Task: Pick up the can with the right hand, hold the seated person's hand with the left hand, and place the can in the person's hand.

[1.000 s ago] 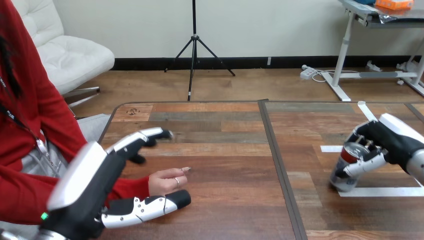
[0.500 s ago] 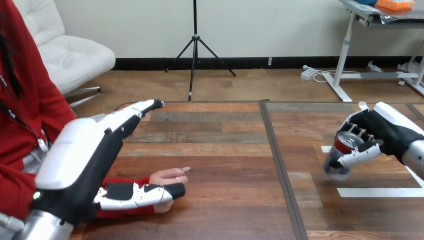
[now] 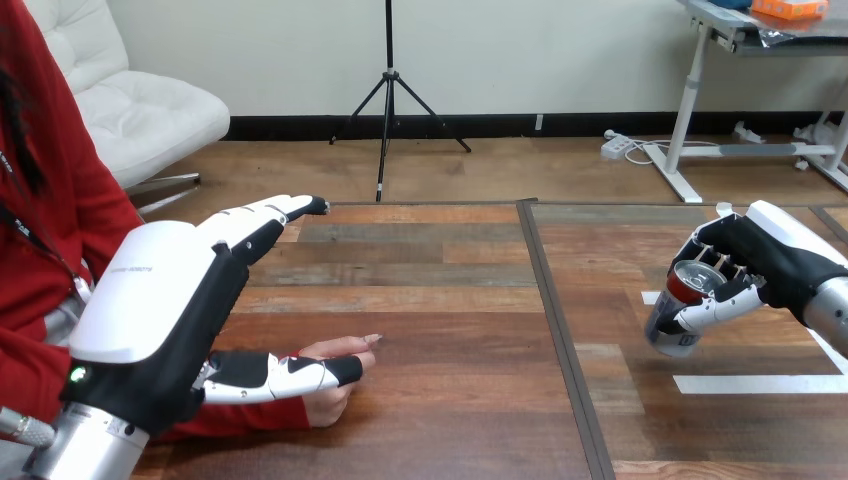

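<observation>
**Can in grasp, handover pending**
Right hand (image 3: 770,265) is clamped on the can (image 3: 680,305), held tilted over the desk (image 3: 450,300) at its right side. Left hand (image 3: 160,310) is spread, thumb hovering above the person's hand (image 3: 335,385), not gripping. Risk: the unsecured palm could shift, so the can misses it.

1. The left robot hand (image 3: 165,300) reaches in from the lower left over the desk (image 3: 450,300), its fingers (image 3: 270,212) straight and pointing away across the desk.
2. Its thumb (image 3: 290,372) hovers straight above the person's hand (image 3: 342,351), which rests on the desk below the robot palm; no curl round it shows.
3. The right robot hand (image 3: 775,262) is at the right edge with its fingers curled round the can (image 3: 676,318).
4. The can is tilted, its open top facing up and right.
5. White tape strips (image 3: 750,383) lie on the desk just beside and below the can.
</observation>
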